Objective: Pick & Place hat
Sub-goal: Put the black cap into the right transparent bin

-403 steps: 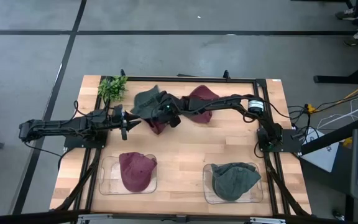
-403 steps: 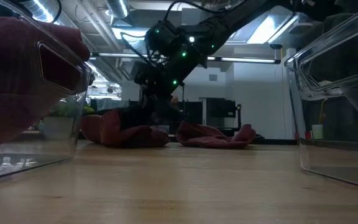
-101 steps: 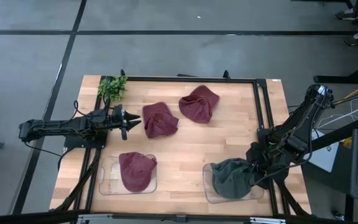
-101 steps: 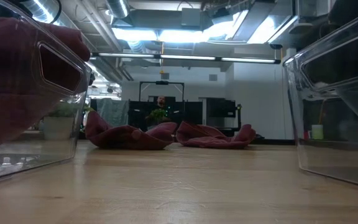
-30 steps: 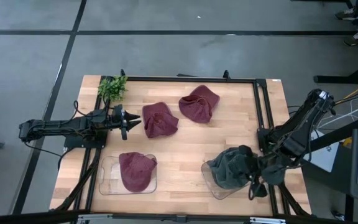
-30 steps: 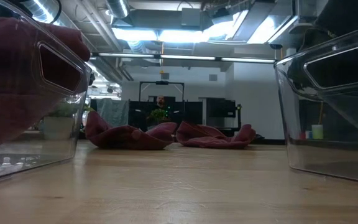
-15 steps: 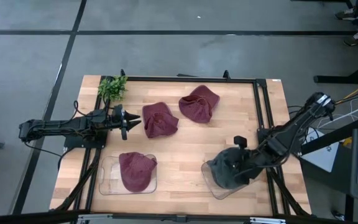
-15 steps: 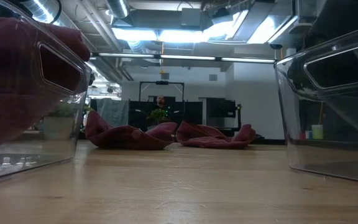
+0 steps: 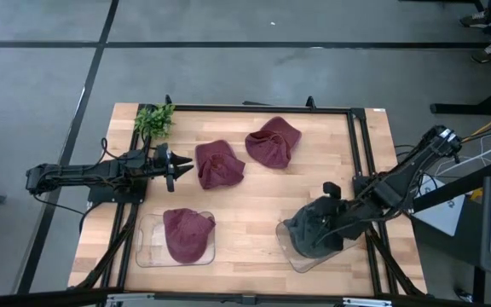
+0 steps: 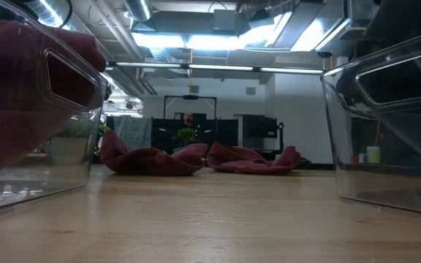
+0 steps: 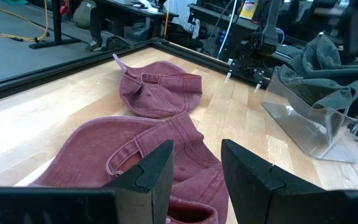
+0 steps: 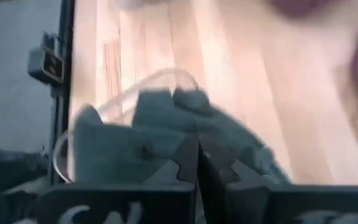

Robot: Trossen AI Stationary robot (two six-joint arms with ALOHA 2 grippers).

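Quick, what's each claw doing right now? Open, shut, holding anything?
Left gripper: open, empty, by a red hat.
Right gripper: shut, empty, above the gray hat.

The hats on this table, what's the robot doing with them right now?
The robot is sorting hats into clear bins. The right gripper, shut, is over the grey hat in the right bin. One maroon hat sits in the left bin. Two more maroon hats lie loose on the table. The left gripper waits, open, beside the nearer one.
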